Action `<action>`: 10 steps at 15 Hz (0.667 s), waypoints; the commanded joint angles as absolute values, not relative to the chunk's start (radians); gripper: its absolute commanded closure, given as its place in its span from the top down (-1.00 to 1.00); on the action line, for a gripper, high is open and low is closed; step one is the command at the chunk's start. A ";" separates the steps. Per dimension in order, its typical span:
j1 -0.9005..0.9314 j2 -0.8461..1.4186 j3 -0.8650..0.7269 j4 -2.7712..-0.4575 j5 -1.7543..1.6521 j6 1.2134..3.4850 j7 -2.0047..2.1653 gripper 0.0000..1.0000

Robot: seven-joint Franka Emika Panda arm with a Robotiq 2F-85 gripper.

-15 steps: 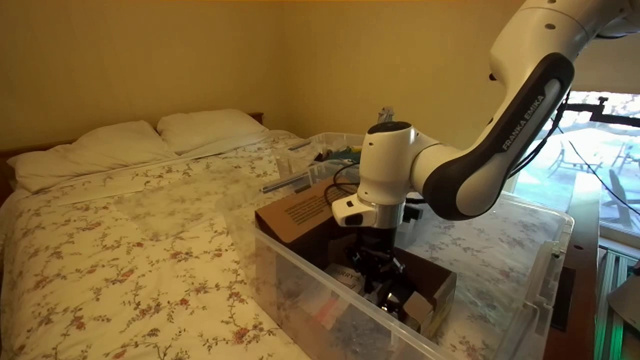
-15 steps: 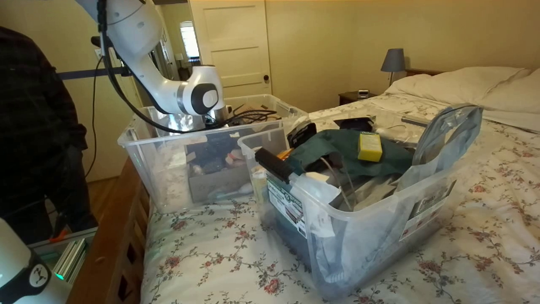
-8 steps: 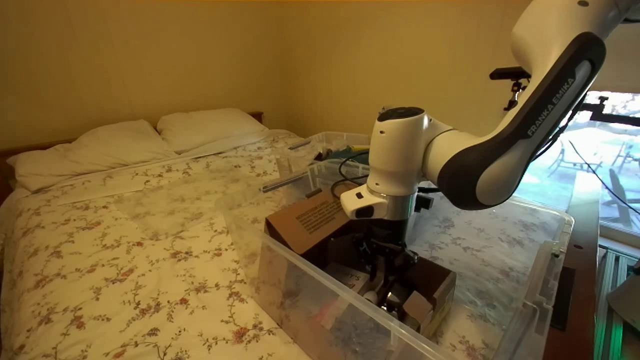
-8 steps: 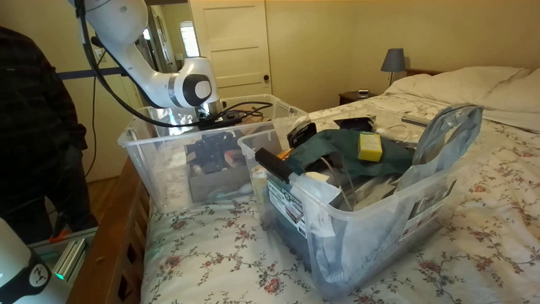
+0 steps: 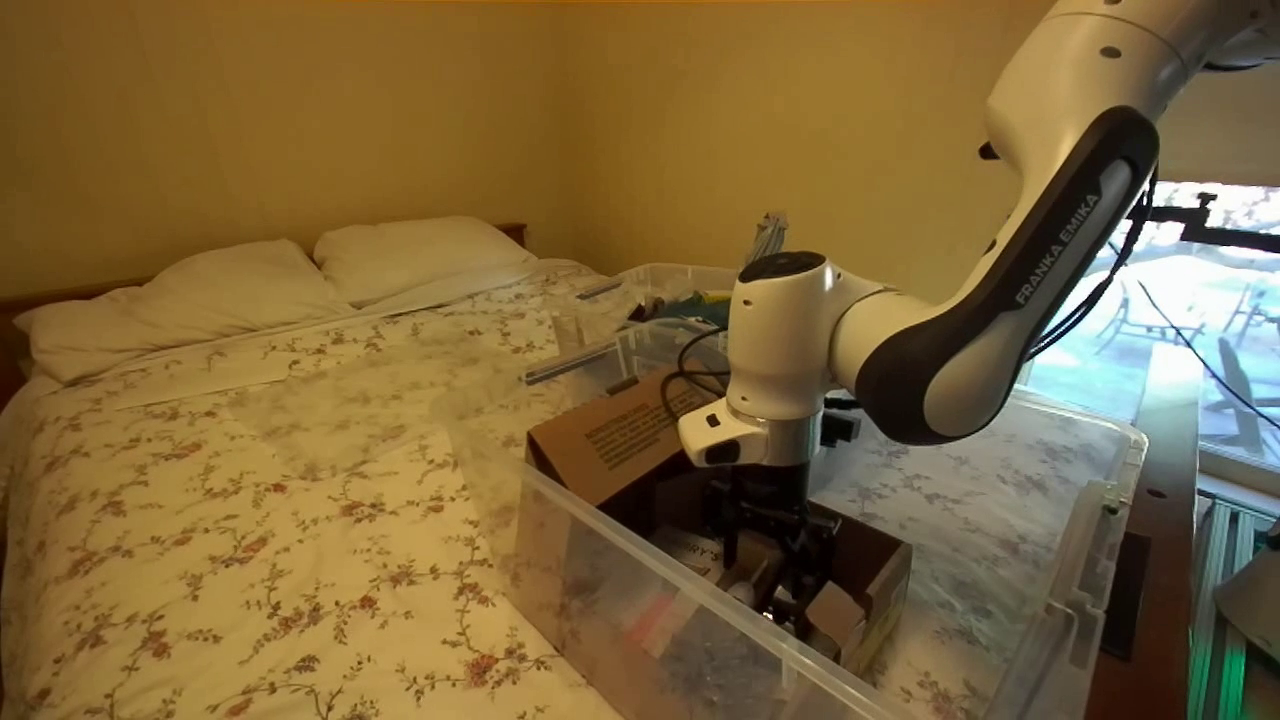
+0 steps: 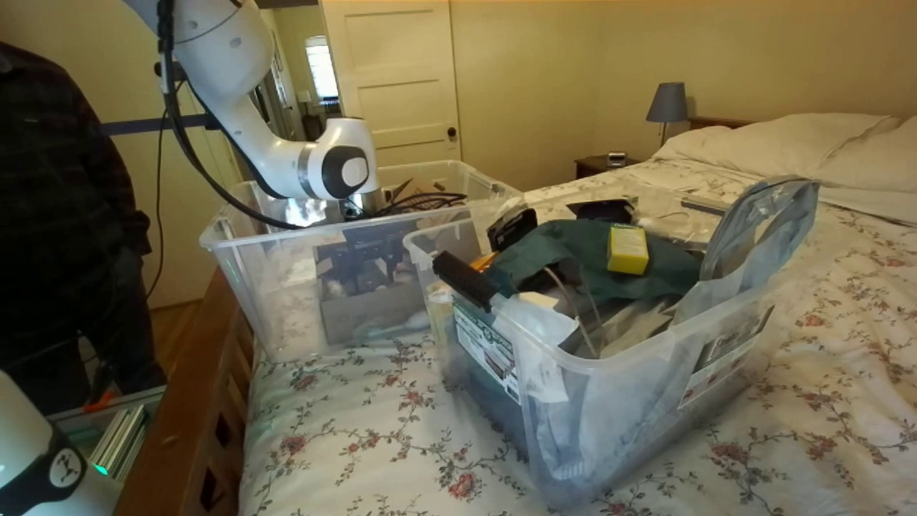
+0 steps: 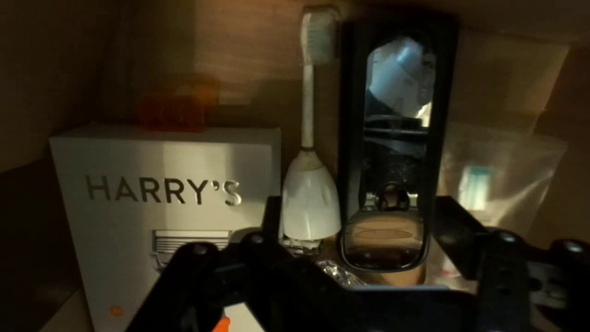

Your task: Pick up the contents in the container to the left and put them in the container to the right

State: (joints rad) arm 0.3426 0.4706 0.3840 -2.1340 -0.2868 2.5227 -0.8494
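Wrist view: two fingers (image 7: pixel 456 237) stand apart, gripping nothing, one brush (image 7: pixel 311 203) and one black case (image 7: pixel 394 161) showing between them, likely spread to close on the case. It lies in one carton (image 5: pixel 610 440), which both exterior views show inside one bin (image 6: pixel 290 315), one fuller bin (image 6: pixel 623 416) near, presumably for easy transfer.

Is a bed (image 5: pixel 300 560), in both exterior views, made up with a pale cover (image 6: pixel 358 444) in a loose, branching, reddish floral print. Carries pale pillows (image 5: pixel 425 262) side by side in front of a wooden headboard (image 5: pixel 515 236). Ends, away from the pillows, in a brown wooden rail (image 6: pixel 190 373). Bears, upright and directly on the cover, a clear plastic container (image 6: pixel 286 315) near that rail and, just beside it and set at an angle, a second clear container (image 6: pixel 623 416). Cannot tell whether touching or apart
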 commanded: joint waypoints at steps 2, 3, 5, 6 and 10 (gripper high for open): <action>0.336 0.530 0.367 -2.057 -0.283 2.464 -0.848 0.38; 0.332 0.533 0.364 -2.051 -0.278 2.456 -0.846 0.26; 0.322 0.521 0.352 -2.056 -0.269 2.452 -0.824 0.22; 0.322 0.510 0.339 -2.062 -0.271 2.439 -0.796 0.28; 0.297 0.503 0.322 -2.076 -0.264 2.406 -0.754 0.46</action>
State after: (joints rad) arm 0.3170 0.5067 0.3279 -2.0740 -0.2821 2.4425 -0.7815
